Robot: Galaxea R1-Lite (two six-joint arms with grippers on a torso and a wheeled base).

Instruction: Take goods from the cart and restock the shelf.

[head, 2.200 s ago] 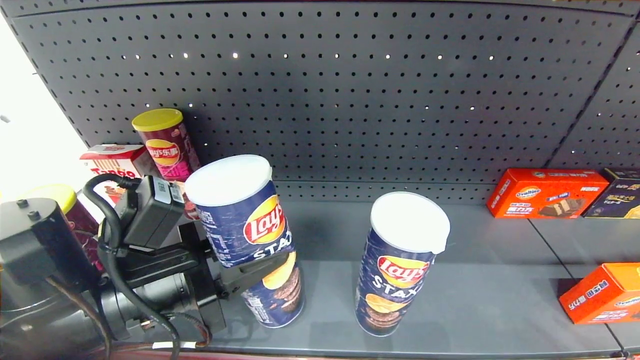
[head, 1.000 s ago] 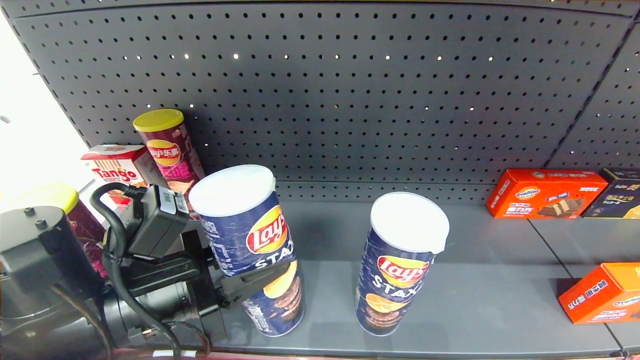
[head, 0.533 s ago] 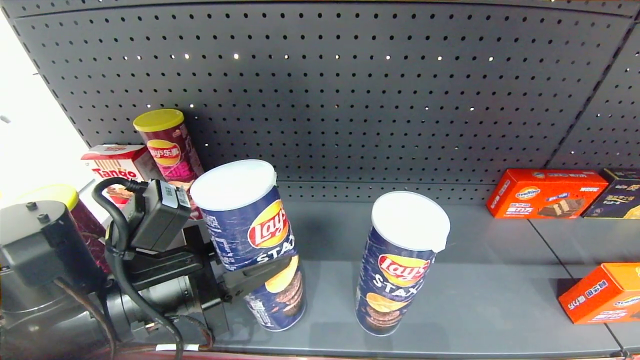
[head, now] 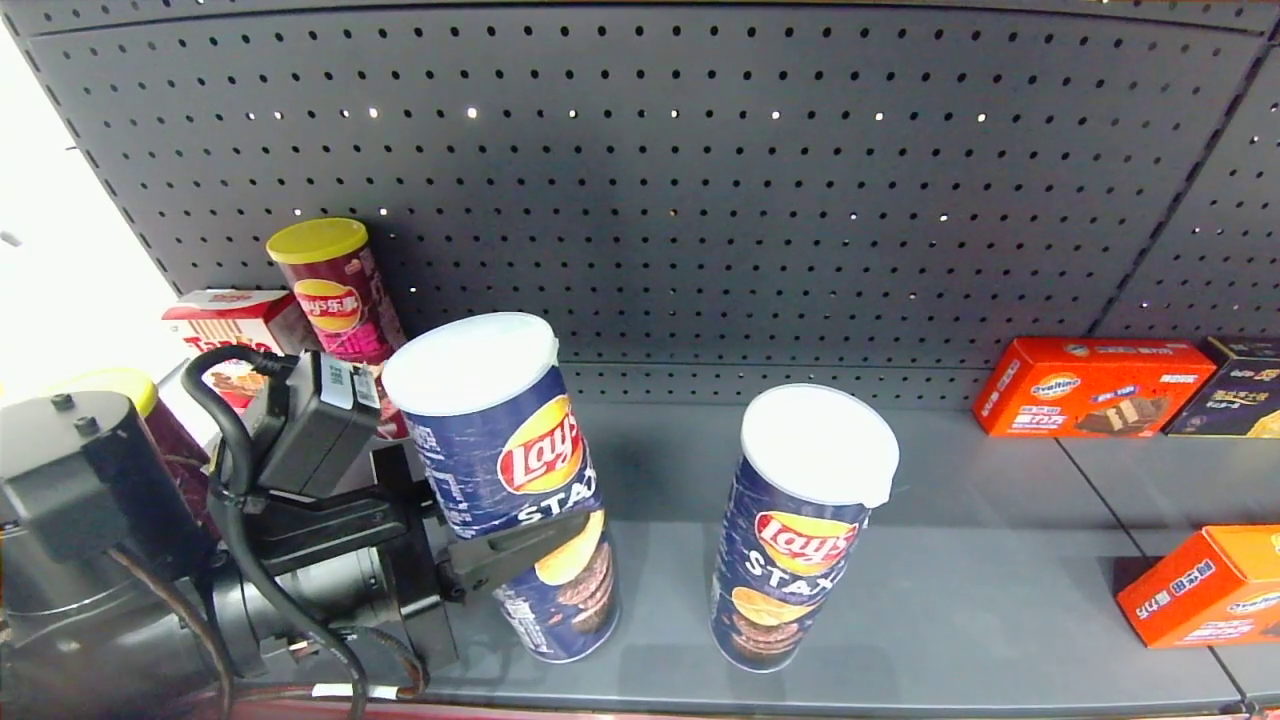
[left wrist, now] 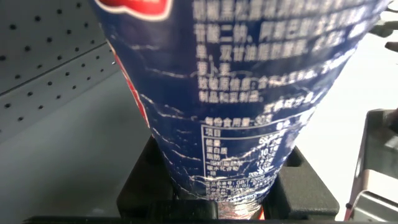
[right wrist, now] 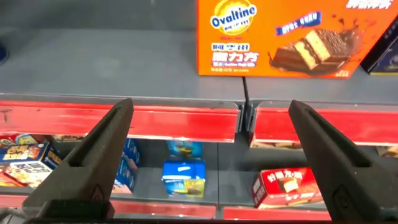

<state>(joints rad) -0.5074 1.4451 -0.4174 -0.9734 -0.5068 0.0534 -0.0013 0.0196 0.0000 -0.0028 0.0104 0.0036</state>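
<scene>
One left arm (head: 300, 580) level at shelf (head: 950, 560) front, fingers (head: 510, 556) gripping blue can (head: 500, 470)

The left can (head: 505, 470) and right can (head: 800, 530) are coloured navy, lidded white; the back can (head: 335, 300) maroon, lidded yellow; the box (head: 1090, 385) orange.

Shelf (head: 960, 590): pegboard panel (head: 700, 200) behind it.
Held chip can (head: 500, 470): front left of the shelf, tilted, between the fingers of the left gripper (head: 495, 530).
Standing chip can (head: 800, 520): right of the held one, apart from it, upright.
Rear chip can (head: 335, 290): back left, at the pegboard panel.
Wafer box (head: 225, 320): just left of the rear chip can.
Rear snack box (head: 1090, 385): back right.
Front snack box (head: 1200, 585): front right.
</scene>
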